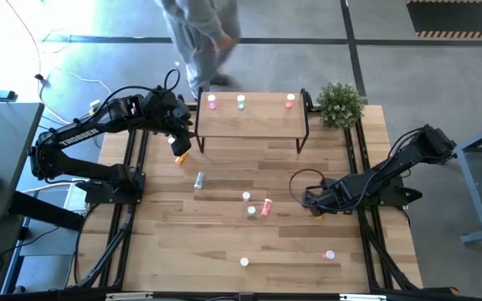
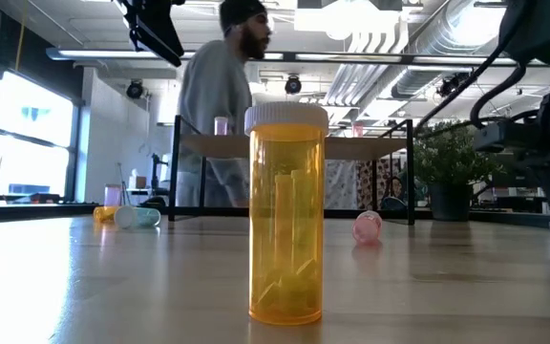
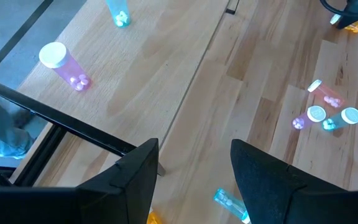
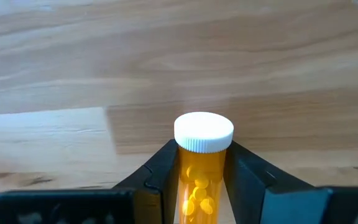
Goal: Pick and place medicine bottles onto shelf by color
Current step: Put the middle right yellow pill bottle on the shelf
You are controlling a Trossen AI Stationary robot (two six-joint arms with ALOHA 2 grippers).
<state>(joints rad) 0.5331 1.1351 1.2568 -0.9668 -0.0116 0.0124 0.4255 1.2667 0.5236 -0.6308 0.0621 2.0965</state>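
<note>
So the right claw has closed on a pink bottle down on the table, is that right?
Not quite: the bottle is orange, not pink. The right wrist view shows the right gripper closed on an orange bottle with a white cap, low over the table.

Bright windows (image 2: 27,134), grey floor (image 1: 99,42), exposed ceiling ducts (image 2: 399,38).

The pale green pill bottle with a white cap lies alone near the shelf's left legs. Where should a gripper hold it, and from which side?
Grip the pale green bottle around the middle of its body, coming down from above. It lies on its side on the wooden tabletop, so probably only its two rounded flanks are free for fingers.
</note>
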